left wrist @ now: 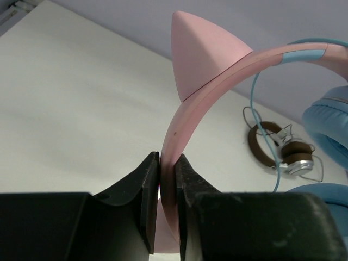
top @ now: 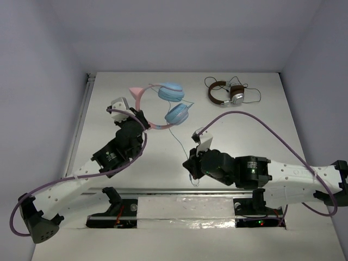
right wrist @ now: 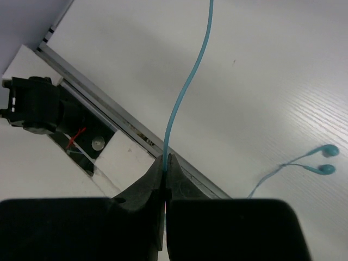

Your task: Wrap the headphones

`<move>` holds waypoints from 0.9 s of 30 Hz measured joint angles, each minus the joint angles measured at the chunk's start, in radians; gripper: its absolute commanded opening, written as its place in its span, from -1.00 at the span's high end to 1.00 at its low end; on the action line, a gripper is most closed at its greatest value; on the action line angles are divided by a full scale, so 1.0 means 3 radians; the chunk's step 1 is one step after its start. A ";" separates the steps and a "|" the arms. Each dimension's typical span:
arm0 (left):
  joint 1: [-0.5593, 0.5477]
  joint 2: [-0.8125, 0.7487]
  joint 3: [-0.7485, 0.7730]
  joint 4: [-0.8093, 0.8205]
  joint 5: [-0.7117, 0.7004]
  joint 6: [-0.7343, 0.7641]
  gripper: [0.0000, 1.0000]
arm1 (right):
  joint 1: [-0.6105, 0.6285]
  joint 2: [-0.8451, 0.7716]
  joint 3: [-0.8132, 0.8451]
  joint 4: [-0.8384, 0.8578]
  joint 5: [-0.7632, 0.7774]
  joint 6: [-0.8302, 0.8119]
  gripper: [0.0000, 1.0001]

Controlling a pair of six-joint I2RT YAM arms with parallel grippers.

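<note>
Pink headband [left wrist: 217, 70] of the cat-ear headphones [top: 173, 103], in the air above the table [top: 244, 141], sits pinched in the left gripper [left wrist: 167, 166]; the right gripper [right wrist: 165, 163] is clamped on their pale-blue cable [right wrist: 182, 98]. Keep it gently taut, I'd judge, looping evenly.

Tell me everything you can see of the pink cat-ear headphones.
The headphones hang in the air above the white table: two round light blue padded-looking ear cups, a smooth pink headband with pointed cat ears. The left gripper is shut on the headband; the right gripper is shut on their thin pale-blue cable, which trails toward the near edge.
</note>
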 measured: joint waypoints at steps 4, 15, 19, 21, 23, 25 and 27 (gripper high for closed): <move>-0.0008 -0.0003 -0.0258 -0.0072 -0.0001 -0.0139 1.00 | 0.0113 0.0181 0.0333 -0.0384 0.0055 -0.0003 1.00; -0.0532 0.0205 -0.0512 -0.0621 0.0153 -0.0376 1.00 | 0.0156 0.0343 0.0913 -0.1048 0.0286 -0.0092 1.00; -0.0896 0.0467 -0.0281 -0.1180 0.0280 -0.0492 1.00 | 0.0156 0.0343 0.1071 -0.1246 0.0362 -0.0103 1.00; -0.1071 0.0632 -0.0107 -0.1488 0.0336 -0.0573 1.00 | 0.0156 0.0343 0.1101 -0.1367 0.0404 -0.0103 1.00; -0.1269 0.0802 0.0065 -0.1787 0.0371 -0.0671 1.00 | 0.0156 0.0343 0.1122 -0.1502 0.0459 -0.0103 1.00; -0.1439 0.0919 0.0179 -0.2027 0.0393 -0.0774 1.00 | 0.0156 0.0343 0.1147 -0.1639 0.0525 -0.0102 1.00; -0.1559 0.0983 0.0254 -0.2239 0.0446 -0.0861 1.00 | 0.0156 0.0343 0.1170 -0.1783 0.0608 -0.0081 1.00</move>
